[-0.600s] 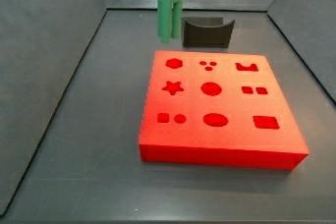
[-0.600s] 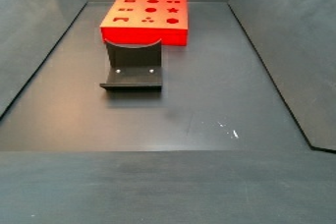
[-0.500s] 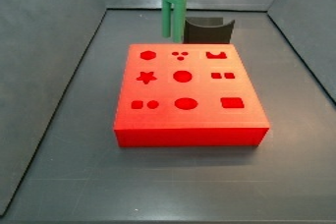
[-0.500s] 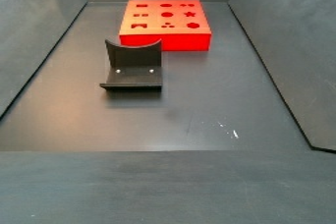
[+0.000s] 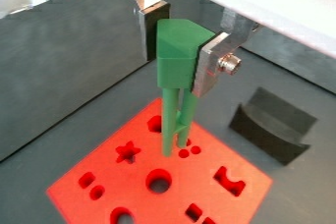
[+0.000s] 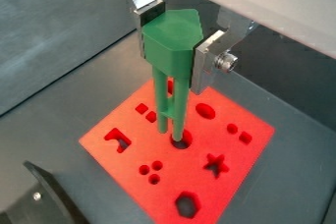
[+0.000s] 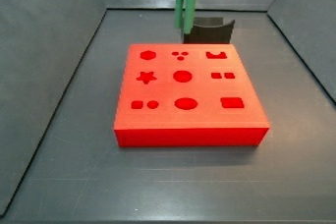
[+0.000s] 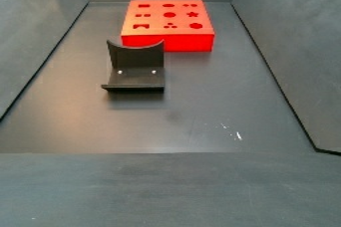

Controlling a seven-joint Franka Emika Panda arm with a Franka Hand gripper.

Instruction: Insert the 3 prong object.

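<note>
Green 3 prong object (image 5: 180,81) is up in the air, above the big red block (image 7: 188,95), and it does not touch the block yet.

That red block is the biggest thing on the dark floor (image 8: 173,141). It lies flat near the middle in a side view, and it has many shaped holes in its top. One of them is a group of three small round holes (image 7: 180,54) near the far edge. My guess is that the prongs go in there.

Just behind the block, at the far side, stands the dark fixture (image 7: 210,29). It is apart from the green piece.

Next in size is the green piece. It hangs straight up and down, with its thin bars pointing at the block. In a side view only a slim green strip (image 7: 188,7) shows, above the far edge of the block.

The gripper (image 6: 176,41) is closed tight on the thick top end of the green piece. One silver finger (image 5: 210,63) presses on each side of it, so the bars hang down below the fingers.

To do this step well, I think the arm should line the bars up right over the three holes first. Then it should go down slowly and keep the piece straight.
</note>
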